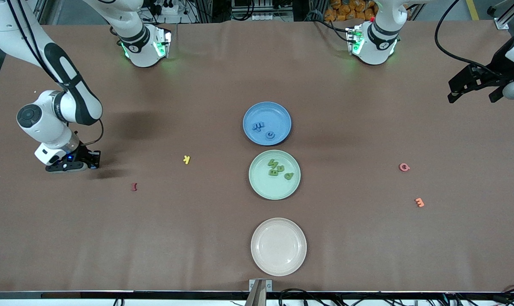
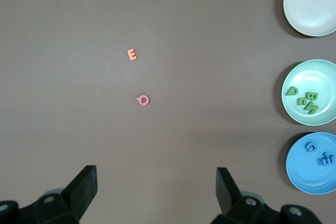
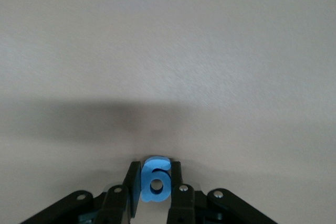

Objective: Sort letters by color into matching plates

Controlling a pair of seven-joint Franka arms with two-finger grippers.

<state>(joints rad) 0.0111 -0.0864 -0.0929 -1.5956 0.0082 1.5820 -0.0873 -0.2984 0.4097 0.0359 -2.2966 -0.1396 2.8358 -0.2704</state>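
Observation:
My right gripper (image 1: pixel 68 168) is low over the table at the right arm's end, shut on a blue letter (image 3: pixel 155 179) that stands upright between its fingers. In the front view the hand hides this letter. The blue plate (image 1: pixel 278 114) at mid-table holds other blue letters (image 1: pixel 259 126). Just nearer the camera, the green plate (image 1: pixel 261 187) holds several green letters (image 1: pixel 278 168). My left gripper (image 1: pixel 473 97) hangs open and empty over the left arm's end. Its wrist view shows the left gripper (image 2: pixel 156 187), the blue plate (image 2: pixel 304 174) and the green plate (image 2: pixel 315 74).
A cream-white plate (image 1: pixel 278 263) lies nearest the camera. A yellow letter (image 1: pixel 187 160) and a dark red letter (image 1: pixel 134 186) lie between my right gripper and the plates. A pink letter (image 1: pixel 404 167) and an orange letter (image 1: pixel 419 202) lie toward the left arm's end.

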